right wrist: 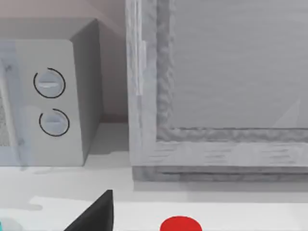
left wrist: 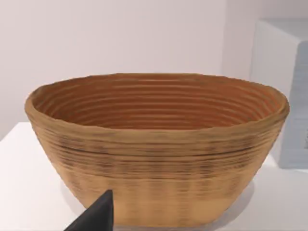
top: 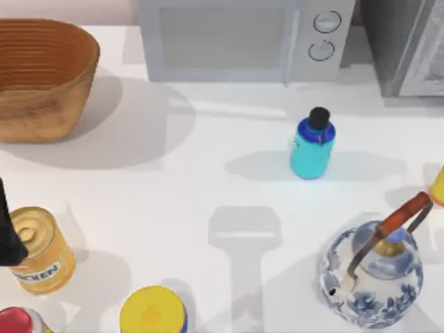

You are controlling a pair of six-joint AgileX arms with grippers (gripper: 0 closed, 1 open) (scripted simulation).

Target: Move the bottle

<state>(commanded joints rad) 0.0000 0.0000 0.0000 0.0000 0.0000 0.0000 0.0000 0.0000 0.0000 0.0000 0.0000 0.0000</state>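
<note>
The bottle [top: 312,147] stands upright on the white table, right of centre and in front of the microwave. It is small and squat, with a cyan body, a blue shoulder and a black round cap. Neither gripper touches it. My left gripper [top: 5,236] is a dark shape at the table's far left edge, beside a golden can, well away from the bottle. In the left wrist view it [left wrist: 96,217] faces the wicker basket. My right gripper [right wrist: 96,215] shows as a dark tip facing the microwave's dials and a grey cabinet.
A wicker basket [top: 41,80] sits at the back left and a grey microwave [top: 243,38] at the back centre, with a grey cabinet [top: 409,45] at the back right. A blue-and-white teapot [top: 374,274] stands front right. A golden can [top: 38,251] and a yellow-lidded can [top: 152,312] are front left.
</note>
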